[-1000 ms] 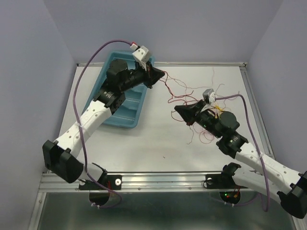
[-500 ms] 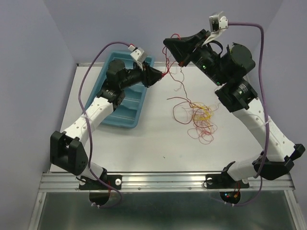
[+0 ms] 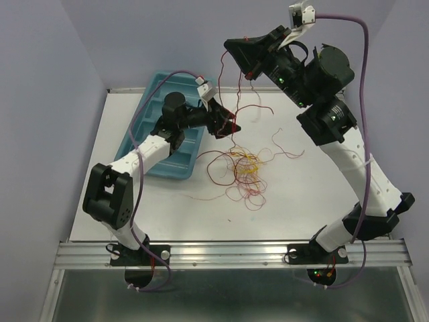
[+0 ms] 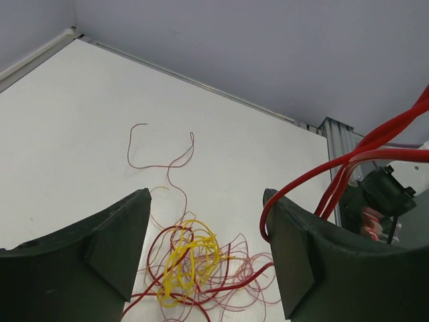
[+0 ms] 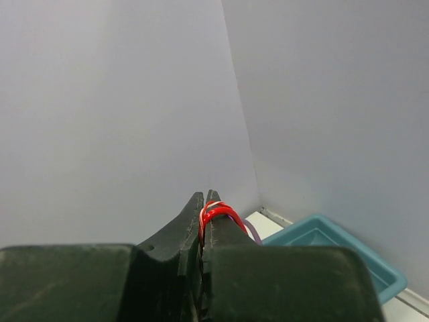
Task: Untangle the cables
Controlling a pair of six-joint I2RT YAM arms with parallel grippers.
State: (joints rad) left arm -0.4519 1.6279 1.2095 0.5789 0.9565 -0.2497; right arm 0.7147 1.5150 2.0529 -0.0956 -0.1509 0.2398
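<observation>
The cables (image 3: 242, 173) lie as a loose tangle of thin red and yellow wires on the white table, right of the tray; in the left wrist view the cables (image 4: 191, 258) sit below my fingers. My left gripper (image 3: 232, 126) hangs open well above the table. In its own view the left gripper (image 4: 206, 196) holds nothing, though a red strand (image 4: 348, 164) rests against the right finger. My right gripper (image 3: 231, 48) is raised high at the back, shut on red strands that hang down to the pile. The right gripper (image 5: 203, 196) shows a red loop (image 5: 216, 213) pinched in it.
A blue compartment tray (image 3: 134, 131) stands on the table's left side under the left arm; the tray (image 5: 335, 248) also shows in the right wrist view. Purple cords run along both arms. Lilac walls close three sides, and a metal rail (image 3: 234, 251) edges the near side.
The right gripper rose high at the back, drawing red strands up. The left gripper opened and moved down. The tangle slid left.
</observation>
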